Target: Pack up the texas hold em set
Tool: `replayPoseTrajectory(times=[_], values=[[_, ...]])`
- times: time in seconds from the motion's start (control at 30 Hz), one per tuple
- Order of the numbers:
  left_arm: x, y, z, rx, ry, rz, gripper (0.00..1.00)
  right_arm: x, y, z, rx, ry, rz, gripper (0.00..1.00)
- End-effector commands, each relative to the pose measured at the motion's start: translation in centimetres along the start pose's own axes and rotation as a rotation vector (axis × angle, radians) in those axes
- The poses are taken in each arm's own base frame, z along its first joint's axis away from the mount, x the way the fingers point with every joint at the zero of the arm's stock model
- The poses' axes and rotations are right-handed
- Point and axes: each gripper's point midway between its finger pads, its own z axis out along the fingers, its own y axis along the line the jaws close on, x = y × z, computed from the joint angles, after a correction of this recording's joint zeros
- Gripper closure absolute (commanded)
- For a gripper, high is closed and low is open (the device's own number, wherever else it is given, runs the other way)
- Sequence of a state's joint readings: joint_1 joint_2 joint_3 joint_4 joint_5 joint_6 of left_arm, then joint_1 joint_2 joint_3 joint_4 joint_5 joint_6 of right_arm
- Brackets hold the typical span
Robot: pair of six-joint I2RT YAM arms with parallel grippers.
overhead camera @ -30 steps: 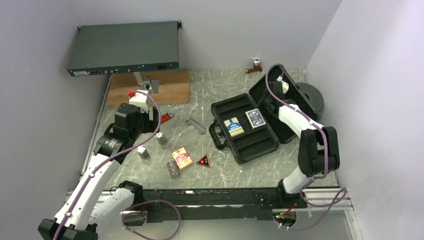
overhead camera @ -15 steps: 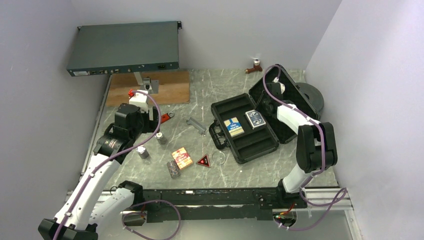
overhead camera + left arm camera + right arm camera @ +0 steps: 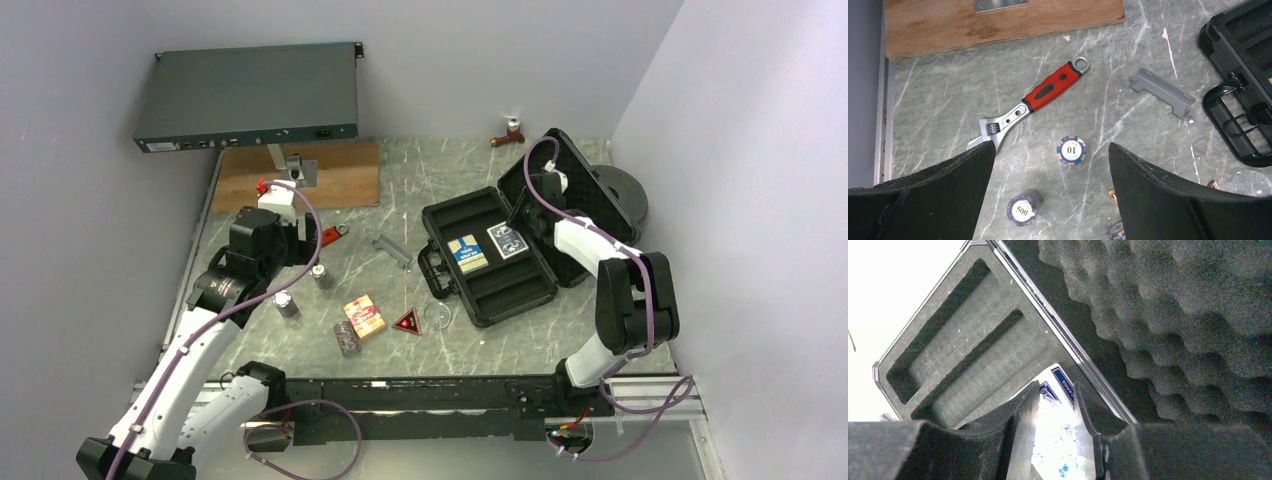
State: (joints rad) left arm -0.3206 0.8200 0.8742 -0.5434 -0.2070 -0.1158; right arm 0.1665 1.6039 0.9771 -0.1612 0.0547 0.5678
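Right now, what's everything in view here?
case: 1, black, open, right
blue-yellow card box: 1, in case
blue card box: 1, in case
red-orange card box: 1, centre
chip stacks: 3, grey, centre-left
triangle: 1, red, centre
disc: 1, clear, beside triangle
wrench: 1, red-handled, left
bar: 1, grey, centre
board: 1, wooden, far left
rack unit: 1, dark, above board
spool: 1, dark, behind case
brown object: 1, far edge
left gripper: open, over chip stacks
right gripper: partly open, at blue card box

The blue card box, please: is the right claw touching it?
Touching. Right wrist view shows the right claw partly open at the blue card box, fingers against its face.
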Motion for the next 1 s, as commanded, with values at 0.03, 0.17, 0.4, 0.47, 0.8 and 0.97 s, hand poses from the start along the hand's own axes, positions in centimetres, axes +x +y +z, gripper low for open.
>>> replayPoseTrajectory(times=[0.03,0.17,0.4,0.47,0.8,0.97], values=[[-1.5,0.0,-0.4,-0.001,-0.047,-0.001,0.1,1.2,0.8,-1.6,-0.034,0.049,-0.011,0.65],[-1.5,0.1,-0.4,-0.004,-0.046,-0.001,0.1,0.7,1.1,-2.1,-0.045,0.042,-0.031,0.64],[-1.6,0.0,-0.5,0.001,-0.051,-0.002,0.1,-0.4,0.4,-3.6,-0.008,0.002,-0.087,0.6],[-1.6,-0.1,-0.5,0.003,-0.05,-0.003,0.1,-0.6,0.2,-4.0,0.007,-0.007,-0.097,0.6],[-1.5,0.0,-0.4,-0.001,-0.046,-0.001,0.1,0.2,-2.7,-4.8,0.121,-0.023,-0.128,0.66],[-1.5,-0.1,-0.4,0.002,-0.044,-0.001,0.1,-0.5,-3.6,-4.6,0.178,-0.048,-0.139,0.69]])
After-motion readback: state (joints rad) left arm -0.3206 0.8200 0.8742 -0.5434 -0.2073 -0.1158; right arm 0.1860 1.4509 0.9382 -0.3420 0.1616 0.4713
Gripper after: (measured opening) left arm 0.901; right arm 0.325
